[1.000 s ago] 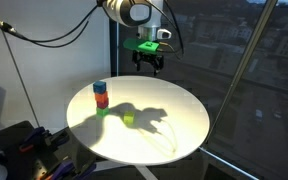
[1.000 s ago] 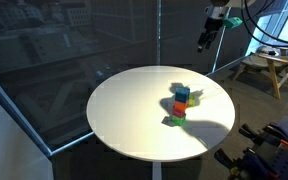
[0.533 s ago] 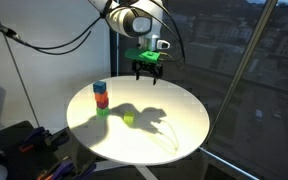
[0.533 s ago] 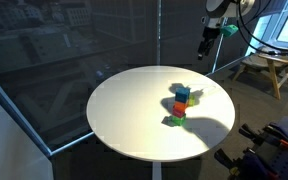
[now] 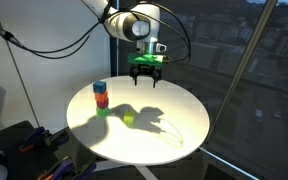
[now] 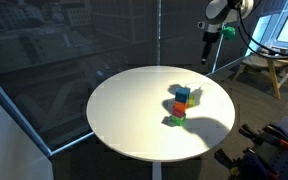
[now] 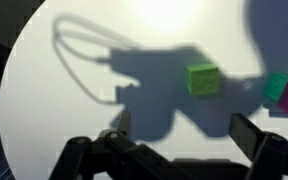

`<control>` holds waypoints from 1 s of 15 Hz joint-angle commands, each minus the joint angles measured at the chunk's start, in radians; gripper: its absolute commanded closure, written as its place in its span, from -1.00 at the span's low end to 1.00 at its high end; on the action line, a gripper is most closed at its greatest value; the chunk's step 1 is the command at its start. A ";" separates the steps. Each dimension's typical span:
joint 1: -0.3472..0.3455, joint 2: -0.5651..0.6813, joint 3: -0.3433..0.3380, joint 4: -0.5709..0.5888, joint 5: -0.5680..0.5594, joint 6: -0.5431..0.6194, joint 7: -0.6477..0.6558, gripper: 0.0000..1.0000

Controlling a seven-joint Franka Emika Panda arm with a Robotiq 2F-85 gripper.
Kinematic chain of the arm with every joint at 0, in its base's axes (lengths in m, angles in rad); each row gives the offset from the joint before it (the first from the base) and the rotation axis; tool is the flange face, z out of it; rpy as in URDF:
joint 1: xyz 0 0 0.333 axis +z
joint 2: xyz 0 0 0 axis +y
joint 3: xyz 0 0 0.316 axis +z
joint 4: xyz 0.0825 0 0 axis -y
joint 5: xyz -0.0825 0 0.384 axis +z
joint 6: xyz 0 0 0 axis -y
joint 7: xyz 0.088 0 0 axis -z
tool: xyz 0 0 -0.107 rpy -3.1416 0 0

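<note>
My gripper [image 5: 147, 79] hangs open and empty high above the far side of the round white table [image 5: 174, 140]; it also shows in an exterior view [image 6: 206, 56]. A stack of blocks, blue on red on green [image 5: 100, 97], stands near the table's edge, also seen in an exterior view [image 6: 180, 104]. A lone green block [image 5: 128, 120] lies near the table's middle. In the wrist view the open fingers [image 7: 246, 134] frame bare table, with the green block [image 7: 202, 78] ahead and the stack [image 7: 285, 93] at the right edge.
Dark glass walls stand behind the table. A wooden chair [image 6: 266, 68] stands at the right. Black equipment with cables [image 5: 24, 148] sits low beside the table. The arm's shadow [image 5: 149, 117] falls across the tabletop.
The gripper has moved down and a little to the left toward the table, staying open. The blocks have not moved.
</note>
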 commanded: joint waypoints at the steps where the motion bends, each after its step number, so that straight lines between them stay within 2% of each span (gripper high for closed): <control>1: -0.016 0.010 0.027 -0.024 -0.018 0.048 -0.055 -1.00; 9: -0.006 0.045 0.055 -0.079 -0.037 0.123 -0.042 -1.00; 15: -0.011 0.057 0.065 -0.079 -0.027 0.113 -0.036 -1.00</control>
